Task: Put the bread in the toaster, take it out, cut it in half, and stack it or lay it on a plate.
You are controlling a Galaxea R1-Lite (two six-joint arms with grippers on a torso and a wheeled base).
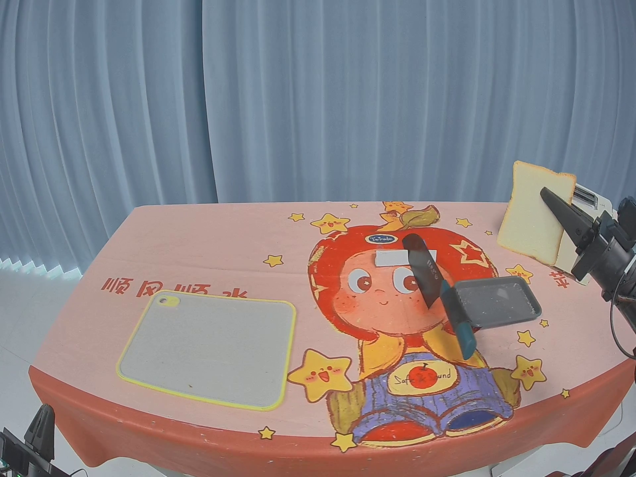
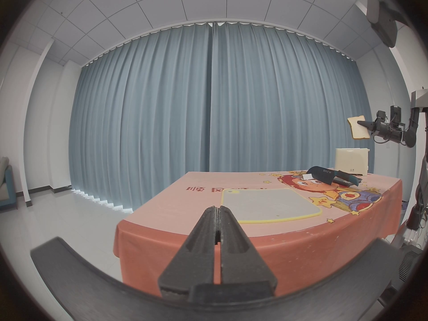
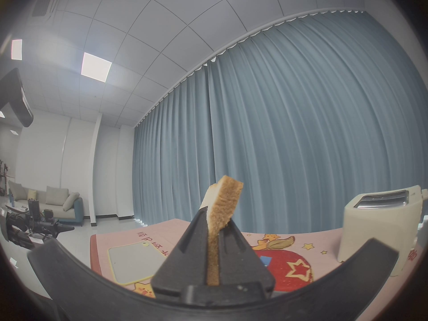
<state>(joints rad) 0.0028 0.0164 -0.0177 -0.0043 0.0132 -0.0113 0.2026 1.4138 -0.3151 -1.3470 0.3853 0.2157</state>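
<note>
Right hand (image 1: 547,195) is gripping bread slice (image 1: 532,214) upright.
Toaster (image 1: 591,199) is sitting to its right, at desk's (image 1: 199,246) far-right corner; left hand (image 2: 218,221) closed, empty.

Table (image 1: 199,246): cutting board (image 1: 209,347) lies flat near the front-left corner, just inside the front edge. Tray (image 1: 500,299) sits right of centre, well apart from the board. Knife (image 1: 440,293) lies along the tray's left rim, touching it; blade toward the rear, handle toward the front edge. Toaster (image 1: 591,200) stands at the right edge, toward the rear. Bread (image 1: 533,216) hangs upright above the table, just left of the toaster, clamped in the right pincer (image 1: 550,199). Left pincer (image 2: 218,212) sits off the front-left corner, slightly above table level, jaws together.
</note>
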